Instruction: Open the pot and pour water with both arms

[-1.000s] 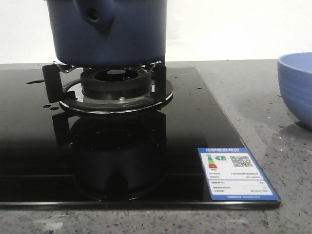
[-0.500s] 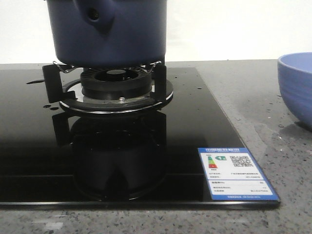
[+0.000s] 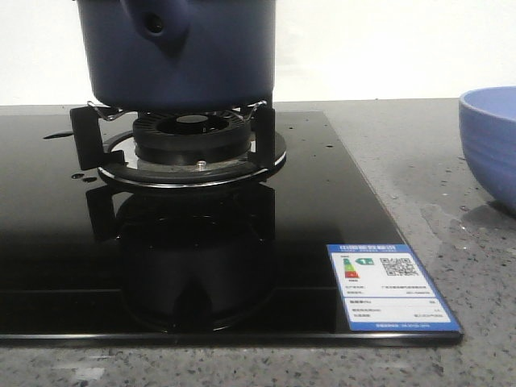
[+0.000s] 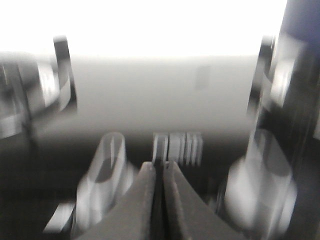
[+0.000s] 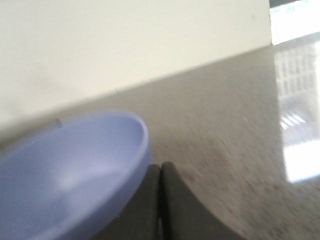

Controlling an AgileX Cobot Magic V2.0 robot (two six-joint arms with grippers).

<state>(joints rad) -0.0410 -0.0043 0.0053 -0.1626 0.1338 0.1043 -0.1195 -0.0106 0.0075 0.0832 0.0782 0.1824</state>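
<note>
The dark navy-blue pot [image 3: 181,52] stands on the burner grate [image 3: 189,141] of the black glass hob, its stubby knob with a round hole [image 3: 155,24] facing me; its top is cut off by the frame. Small droplets of water [image 3: 79,175] lie on the glass left of the burner. Neither gripper shows in the front view. My left gripper [image 4: 161,166] is shut and empty, low by the hob; the view is blurred. My right gripper [image 5: 160,167] is shut and empty, just beside the rim of the light blue bowl [image 5: 70,170].
The light blue ribbed bowl [image 3: 492,145] sits at the right edge on the grey speckled counter [image 3: 419,161]. An energy label [image 3: 391,286] is stuck on the hob's front right corner. A white wall runs behind.
</note>
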